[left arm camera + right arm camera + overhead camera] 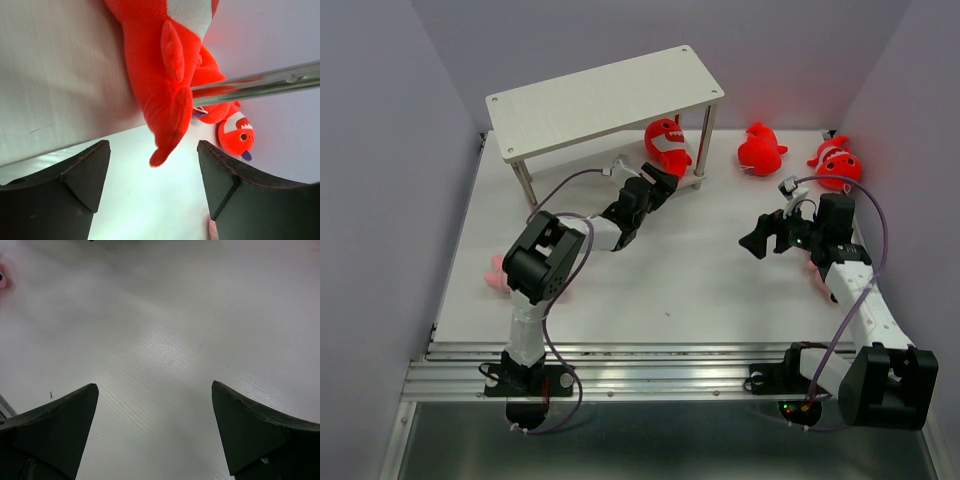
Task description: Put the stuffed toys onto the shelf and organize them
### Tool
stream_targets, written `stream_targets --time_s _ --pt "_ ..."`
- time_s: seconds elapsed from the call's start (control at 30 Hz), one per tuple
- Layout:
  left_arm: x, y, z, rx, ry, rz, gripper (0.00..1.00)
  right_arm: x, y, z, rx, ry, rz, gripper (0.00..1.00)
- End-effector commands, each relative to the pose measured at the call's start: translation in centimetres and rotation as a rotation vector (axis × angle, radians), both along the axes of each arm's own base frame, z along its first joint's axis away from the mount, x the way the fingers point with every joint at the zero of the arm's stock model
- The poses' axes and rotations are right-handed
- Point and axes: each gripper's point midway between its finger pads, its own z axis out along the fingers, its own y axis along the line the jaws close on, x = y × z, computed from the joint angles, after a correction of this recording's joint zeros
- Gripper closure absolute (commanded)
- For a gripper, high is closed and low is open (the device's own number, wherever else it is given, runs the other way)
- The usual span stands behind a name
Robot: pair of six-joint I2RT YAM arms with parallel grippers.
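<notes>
The left wrist and top external views show left claw (154, 155) agape near a shark (155, 75)

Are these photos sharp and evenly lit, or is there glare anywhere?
Top external: the middle red shark is oversaturated, tinting the wall red. Left wrist: the near shark is soft, the shelf leg glints. Right wrist: pale sheen on the table.

Right end effector (154, 385) hangs over the white counter (200, 315), dark fingers (60, 425) spread wide, only ribbed surface showing between them. Up at the top-left edge, a pink sliver (2, 280) with a black spot peeks in.
</notes>
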Motion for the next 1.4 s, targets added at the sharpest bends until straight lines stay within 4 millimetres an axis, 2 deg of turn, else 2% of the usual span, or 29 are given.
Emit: stream_targets --time_s 0.0,0.1,0.2,0.3,0.43,0.47,0.5,0.57,0.6,0.67,0.7,0.73,0.77,0.8,0.83,0.87,0.93,0.97,1.0,1.03,1.07,1.1,1.13,1.2,1.23,1.27,1.3,1.33,1.37 --pt "-1.2 0.8 4.9 0.004 -0.110 -0.020 0.18 0.7 -0.5 0.7 -0.023 -0.047 -0.008 0.00" --pt "-2.5 1.6 5.7 0.048 -0.141 -0.041 0.18 0.7 -0.6 0.7 -0.030 -0.052 -0.007 0.00" --pt "-4.6 2.7 6.4 0.100 -0.174 -0.084 0.18 0.7 -0.6 0.9 -0.040 -0.065 -0.004 0.00" --pt "-6.5 3.2 6.4 0.170 -0.207 -0.147 0.18 0.7 -0.7 0.8 -0.045 -0.067 -0.002 0.00" --pt "-10.3 5.5 5.5 0.317 -0.215 -0.213 0.18 0.9 -0.9 1.2 -0.054 -0.081 -0.018 0.00" --pt "-11.7 6.7 5.0 0.377 -0.215 -0.233 0.18 1.1 -0.8 1.2 -0.038 -0.073 -0.020 0.00" --pt "-11.9 6.6 4.6 0.384 -0.200 -0.245 0.18 1.1 -0.7 1.4 -0.036 -0.080 -0.017 0.00" --pt "-13.8 8.0 5.1 0.442 -0.237 -0.275 0.18 1.8 -0.9 1.3 -0.012 -0.045 -0.047 0.00" --pt "-15.1 8.7 5.3 0.461 -0.243 -0.299 0.18 2.5 -0.9 2.2 0.008 -0.039 -0.068 0.00" --pt "-16.3 9.5 5.8 0.511 -0.266 -0.323 0.18 4.4 -1.9 2.0 0.008 -0.004 -0.144 0.00" --pt "-17.1 10.3 4.9 0.550 -0.236 -0.337 0.18 5.4 -2.3 2.4 0.031 0.019 -0.202 0.00" --pt "-17.7 10.9 6.4 0.562 -0.275 -0.333 0.18 7.0 -2.8 4.2 0.034 -0.009 -0.235 0.00" --pt "-18.1 11.4 6.8 0.574 -0.280 -0.331 0.18 8.7 -3.7 3.4 0.014 0.015 -0.280 0.00" --pt "-19.1 12.0 7.4 0.584 -0.282 -0.340 0.18 10.3 -4.0 5.0 0.053 0.008 -0.326 0.00" --pt "-19.5 12.2 7.8 0.590 -0.288 -0.350 0.18 11.0 -4.3 3.9 0.062 0.040 -0.357 0.00" --pt "-20.2 12.5 7.6 0.616 -0.284 -0.376 0.18 13.4 -5.2 3.9 0.060 0.035 -0.407 0.00" --pt "-21.5 12.6 9.0 0.606 -0.332 -0.410 0.18 15.7 -5.8 3.7 0.066 0.040 -0.441 0.00" --pt "-21.9 12.8 9.4 0.604 -0.340 -0.414 0.18 17.5 -6.3 5.4 0.061 -0.006 -0.452 0.00" --pt "-22.5 13.0 9.8 0.588 -0.343 -0.416 0.18 19.0 -6.7 3.7 0.038 0.018 -0.461 0.00" --pt "-22.9 13.0 10.1 0.580 -0.352 -0.425 0.18 20.2 -7.3 3.6 0.012 0.004 -0.471 0.00" --pt "-23.3 13.1 10.0 0.581 -0.344 -0.438 0.18 21.8 -7.7 5.3 -0.008 -0.052 -0.467 0.00" --pt "-23.5 13.2 10.2 0.580 -0.347 -0.440 0.18 22.9 -8.1 5.4 -0.042 -0.074 -0.461 0.00" --pt "-23.8 13.5 10.8 0.578 -0.357 -0.432 0.18 24.3 -8.7 3.4 -0.126 -0.080 -0.424 0.00" --pt "-24.2 14.2 10.9 0.593 -0.351 -0.425 0.18 26.4 -8.9 2.3 -0.240 -0.110 -0.305 0.00" --pt "-24.4 14.3 10.9 0.595 -0.351 -0.424 0.18 26.7 -8.8 3.8 -0.263 -0.148 -0.274 0.00" --pt "-24.6 14.6 10.5 0.604 -0.333 -0.423 0.18 27.3 -8.9 1.0 -0.282 -0.088 -0.249 0.00" --pt "-24.6 14.7 10.6 0.603 -0.337 -0.420 0.18 28.0 -8.5 0.6 -0.302 -0.092 -0.227 0.00" --pt "-24.7 14.9 10.6 0.600 -0.337 -0.414 0.18 29.2 -8.1 1.7 -0.330 -0.137 -0.214 0.00" --pt "-24.7 15.0 10.7 0.599 -0.341 -0.407 0.18 30.0 -8.7 -0.3 -0.356 -0.108 -0.229 0.00"
